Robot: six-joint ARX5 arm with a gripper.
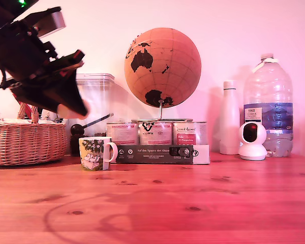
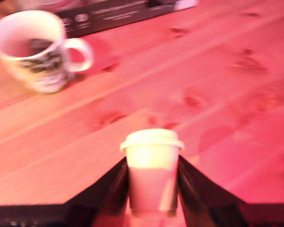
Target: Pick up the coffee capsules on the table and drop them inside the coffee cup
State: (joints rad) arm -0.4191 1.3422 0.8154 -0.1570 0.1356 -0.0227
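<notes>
High at the exterior view's left, above the table (image 1: pixel 203 203), my gripper (image 1: pixel 71 109) hung in the air, tilted down toward the right, and I had it clenched on 1 cream-white capsule (image 2: pixel 152 168). From the wrist view I could see that capsule standing between the 2 dark fingers (image 2: pixel 114 187), its flanged rim turned away from the camera and its sides pressed by both of them; it was clear of the wood below. In the exterior view only a pale blur showed at the gripper's tip, so I read the grasp from the wrist camera.

Down on the table stood the coffee cup (image 1: pixel 94 153), just below and a little right of the gripper, its white handle pointing to the exterior view's right. Through the wrist camera I saw into its open mouth, where something dark lay inside, too blurred for me to name.

Behind the cup lay a long dark box (image 1: pixel 160 153) with 3 labelled tins (image 1: pixel 155 133) behind it, and a brown globe (image 1: pixel 162 66) rose over them. A wicker basket (image 1: pixel 26 142) sat at the far left, a clear plastic container (image 1: pixel 97 104) behind the cup, and a black scoop (image 1: pixel 77 130) near it. At the right I saw a white bottle (image 1: pixel 230 117), a large water bottle (image 1: pixel 268 109) and a small white camera (image 1: pixel 253 141)
</notes>
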